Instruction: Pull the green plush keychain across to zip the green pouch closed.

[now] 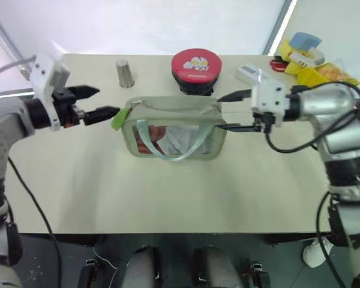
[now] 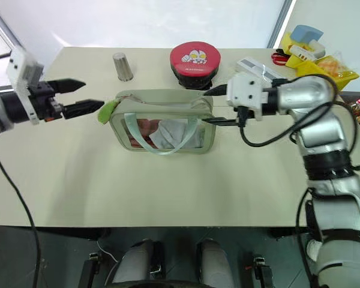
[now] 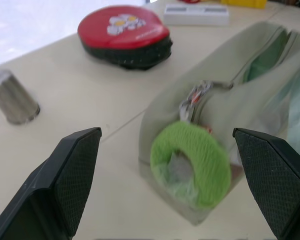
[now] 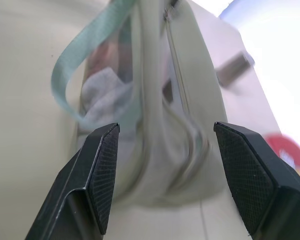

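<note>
Keychain [image 1: 118, 118] hangs at the pouch's [image 1: 173, 129] left end, on the zipper pull, and the pouch stands upright near the middle of the tabletop [image 1: 168, 192], a little toward the far edge, its long axis running left to right. The zipper line follows that same axis along the top, and in the right wrist view it looks open toward the right end, though I cannot tell whether the whole run is open.

Left gripper [image 1: 102, 103] is the nearer one: its fingers [image 3: 75, 175] are spread wide, and one fingertip reaches just beside the keychain, while the left wrist view shows the plush ahead between the two tips, not yet touched. Right gripper [image 1: 239, 111] sits at the opposite end, fingers [image 4: 102, 170] apart and bracketing the pouch's right end without pinching it.

So the pull, if made, would be the left arm's job, closing on the plush straight ahead of it and drawing along the pouch's length; the right arm is placed to steady the far end.

A red tin [image 1: 196, 70] and a metal cup [image 1: 125, 73] stand behind, near the far edge, well apart from the pouch's left end.
</note>
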Robot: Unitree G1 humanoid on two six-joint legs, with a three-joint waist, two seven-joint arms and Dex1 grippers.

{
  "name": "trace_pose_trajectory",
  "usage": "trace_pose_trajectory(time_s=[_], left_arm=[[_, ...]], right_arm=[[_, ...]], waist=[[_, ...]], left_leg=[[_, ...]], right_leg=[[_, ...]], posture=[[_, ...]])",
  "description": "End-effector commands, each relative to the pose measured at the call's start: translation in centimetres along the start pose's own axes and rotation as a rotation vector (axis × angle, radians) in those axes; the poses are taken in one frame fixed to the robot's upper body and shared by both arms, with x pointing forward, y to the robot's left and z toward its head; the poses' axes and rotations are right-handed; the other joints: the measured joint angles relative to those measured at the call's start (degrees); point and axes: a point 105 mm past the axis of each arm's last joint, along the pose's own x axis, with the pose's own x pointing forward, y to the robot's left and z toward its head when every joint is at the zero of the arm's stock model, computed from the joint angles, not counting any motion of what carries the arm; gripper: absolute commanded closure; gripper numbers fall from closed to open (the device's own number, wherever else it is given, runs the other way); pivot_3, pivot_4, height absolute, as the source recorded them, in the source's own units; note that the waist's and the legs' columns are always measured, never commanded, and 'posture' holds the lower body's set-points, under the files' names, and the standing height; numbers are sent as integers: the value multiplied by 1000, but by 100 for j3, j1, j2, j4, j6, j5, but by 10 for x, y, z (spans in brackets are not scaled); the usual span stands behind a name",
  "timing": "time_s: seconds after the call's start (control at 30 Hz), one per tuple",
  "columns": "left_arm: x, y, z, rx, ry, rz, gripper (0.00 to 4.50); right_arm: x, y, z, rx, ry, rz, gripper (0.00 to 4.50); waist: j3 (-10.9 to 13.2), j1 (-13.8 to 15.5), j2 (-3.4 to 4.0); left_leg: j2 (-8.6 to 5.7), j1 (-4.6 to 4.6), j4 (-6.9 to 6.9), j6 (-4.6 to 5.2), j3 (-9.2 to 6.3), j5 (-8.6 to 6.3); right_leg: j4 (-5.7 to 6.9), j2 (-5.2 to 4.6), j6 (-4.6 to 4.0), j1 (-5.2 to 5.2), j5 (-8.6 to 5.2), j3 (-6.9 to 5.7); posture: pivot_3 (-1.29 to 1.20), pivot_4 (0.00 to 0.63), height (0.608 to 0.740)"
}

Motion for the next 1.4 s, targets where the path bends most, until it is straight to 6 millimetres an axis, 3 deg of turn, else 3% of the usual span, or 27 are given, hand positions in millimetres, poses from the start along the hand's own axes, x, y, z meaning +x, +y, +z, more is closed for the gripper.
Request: trace_pose_trajectory(time_s=[0.03,0.3,0.43,0.53,0.7,0.93,1.03,1.27,1.4], left_arm=[[-7,0,18,52,-59,23,0],[5,-8,20,58,-52,-32,0],[4,-11,16,63,-30,-41,0],[2,-12,14,57,-20,-43,0],[-1,-21,4,46,19,-84,0],[6,-28,-27,98,113,-96,0],[7,-21,-25,83,85,-63,929],[9,-18,-16,94,53,-69,4437],[11,-16,1,132,26,-80,4437]], right_arm=[[0,5,14,30,-31,-61,1388],[20,4,-5,89,-29,-127,1388],[23,6,-4,98,-49,-114,2676],[22,6,-5,95,-50,-112,4310],[24,3,-8,81,-48,-117,4417],[26,0,-6,66,-49,-113,4417],[27,-1,-5,63,-51,-112,4500],[30,0,-2,56,-56,-112,4500],[31,-1,-3,51,-53,-114,4500]], waist=[[-1,-28,0],[-1,-8,0],[-1,-5,0],[-1,-7,0],[-1,-8,0],[-1,-8,0],[-1,-7,0],[-1,-12,0],[-1,-8,0]], left_leg=[[1,6,0,0,1,0],[-1,6,-1,-1,3,0],[-1,6,-1,-1,2,0],[-1,6,-1,-1,3,0],[-1,6,-1,-1,3,0],[0,7,-1,-1,2,0],[0,6,-1,-1,2,1],[0,6,-1,-1,2,0],[0,6,-1,-1,2,0]], right_leg=[[0,2,0,3,0,0],[-1,15,0,4,0,2],[-1,16,0,4,0,2],[-1,16,0,4,0,2],[-1,16,0,4,0,2],[0,16,0,4,0,3],[-1,16,0,4,0,3],[-1,17,-1,4,0,3],[-1,18,-1,4,0,3]], posture=[[0,150,740],[0,150,740],[0,150,740],[0,150,740],[0,150,740],[0,150,740],[0,150,740],[0,150,740],[0,150,740]])
